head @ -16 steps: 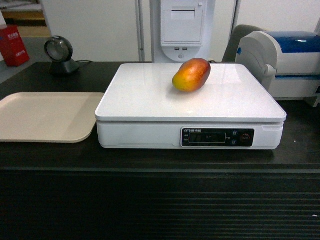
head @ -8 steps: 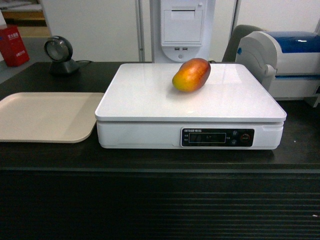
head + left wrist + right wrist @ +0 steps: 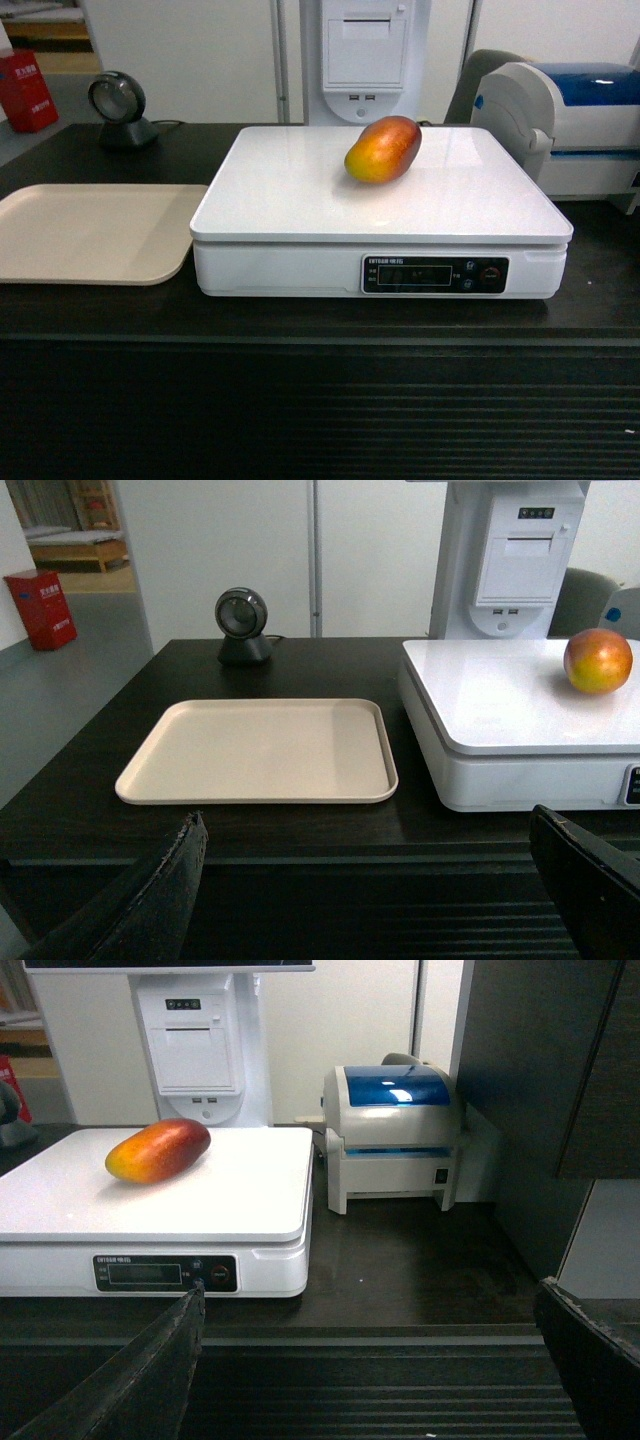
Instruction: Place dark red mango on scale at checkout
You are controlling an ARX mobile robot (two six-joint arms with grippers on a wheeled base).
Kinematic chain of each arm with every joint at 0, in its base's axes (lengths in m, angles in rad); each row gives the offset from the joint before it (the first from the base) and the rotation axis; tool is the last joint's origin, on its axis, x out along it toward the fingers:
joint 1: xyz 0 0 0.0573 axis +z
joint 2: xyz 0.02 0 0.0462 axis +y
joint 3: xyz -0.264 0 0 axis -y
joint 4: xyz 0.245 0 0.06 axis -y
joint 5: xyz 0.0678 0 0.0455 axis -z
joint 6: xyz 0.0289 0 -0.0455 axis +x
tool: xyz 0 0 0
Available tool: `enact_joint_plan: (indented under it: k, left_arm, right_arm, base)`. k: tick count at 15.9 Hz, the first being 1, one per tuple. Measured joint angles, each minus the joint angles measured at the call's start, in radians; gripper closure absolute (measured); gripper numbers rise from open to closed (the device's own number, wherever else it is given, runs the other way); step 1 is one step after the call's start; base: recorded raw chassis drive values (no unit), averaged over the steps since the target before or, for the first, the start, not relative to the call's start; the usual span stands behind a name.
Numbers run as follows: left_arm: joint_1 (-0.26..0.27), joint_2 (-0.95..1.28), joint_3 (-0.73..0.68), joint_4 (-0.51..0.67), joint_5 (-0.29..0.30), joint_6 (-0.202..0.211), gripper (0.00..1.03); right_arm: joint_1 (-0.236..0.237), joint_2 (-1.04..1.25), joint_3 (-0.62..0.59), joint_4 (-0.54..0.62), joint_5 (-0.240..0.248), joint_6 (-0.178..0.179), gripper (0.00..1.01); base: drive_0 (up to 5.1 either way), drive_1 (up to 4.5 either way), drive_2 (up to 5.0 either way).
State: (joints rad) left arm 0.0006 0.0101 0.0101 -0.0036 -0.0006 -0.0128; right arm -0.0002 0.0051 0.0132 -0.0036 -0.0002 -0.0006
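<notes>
Beige tray [image 3: 95,232] at left on checkout [image 3: 320,310], nothing on it. Left gripper [image 3: 370,880] back from counter, fingers spread wide, holds nothing. Scale [image 3: 380,200] in middle, dark red mango [image 3: 383,149] lies on platter, toward rear, free of any grip. Right gripper [image 3: 370,1360] also wide open, holding nothing. White-and-blue printer [image 3: 570,120] at right. Judgement: placing done, nothing left.

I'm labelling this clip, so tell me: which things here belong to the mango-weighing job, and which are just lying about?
Job:
mango, lying on the scale
scale
counter

Lying about:
beige tray, left of the scale
round scanner
red box
white-and-blue printer
white receipt stand behind the scale
</notes>
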Motion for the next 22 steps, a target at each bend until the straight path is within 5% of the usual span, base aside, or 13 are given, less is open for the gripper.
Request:
enact_joint_plan:
  k: [22]
  left_arm:
    - [0.0, 0.0, 0.0, 0.0, 0.0, 0.002, 0.05]
  right_arm:
    - [0.0, 0.0, 0.0, 0.0, 0.0, 0.0, 0.03]
  base:
    - [0.0, 0.0, 0.0]
